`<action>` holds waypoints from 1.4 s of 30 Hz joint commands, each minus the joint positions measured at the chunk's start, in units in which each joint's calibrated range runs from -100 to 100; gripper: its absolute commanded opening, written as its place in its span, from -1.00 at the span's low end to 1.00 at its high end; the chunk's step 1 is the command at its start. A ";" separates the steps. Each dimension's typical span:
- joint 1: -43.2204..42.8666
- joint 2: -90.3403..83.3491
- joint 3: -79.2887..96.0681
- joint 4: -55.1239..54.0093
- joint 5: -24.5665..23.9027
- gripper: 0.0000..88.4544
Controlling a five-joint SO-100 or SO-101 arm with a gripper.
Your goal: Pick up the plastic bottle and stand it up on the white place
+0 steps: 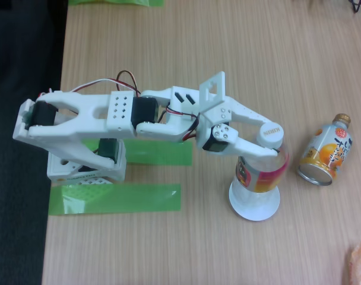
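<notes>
One fixed view looks down on a light wooden desk (186,237), and we see a white robot arm (109,116) reaching from its base at the left toward the right. Strips of green tape (115,199) lie flat on the desk around the base. Red, black and white wires (124,80) loop above the arm's middle section.

We see the jaws (274,144) closed around the upper part of the plastic bottle (260,169), one finger on the far side of the neck and one on the near side, both touching it just below the white cap (269,133). The bottle stands upright, leaning slightly toward the camera's top right, with its red, pink and yellow label (263,175) facing us. Its base sits on the white place (255,205), a small round disc whose rim shows all around the bottom of the bottle.

To the right, well apart from the bottle, we see an orange drink can (326,151) with a gold cap, lying on its side on the desk. At the lower right edge a pale orange object (360,261) is partly cut off, and we cannot tell what it is.
</notes>
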 commanded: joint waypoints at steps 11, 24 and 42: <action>-0.56 -0.12 0.72 -1.05 0.39 -0.97; -0.56 -0.03 4.97 -6.20 0.44 -0.73; 0.10 1.31 5.24 -8.09 0.49 -0.72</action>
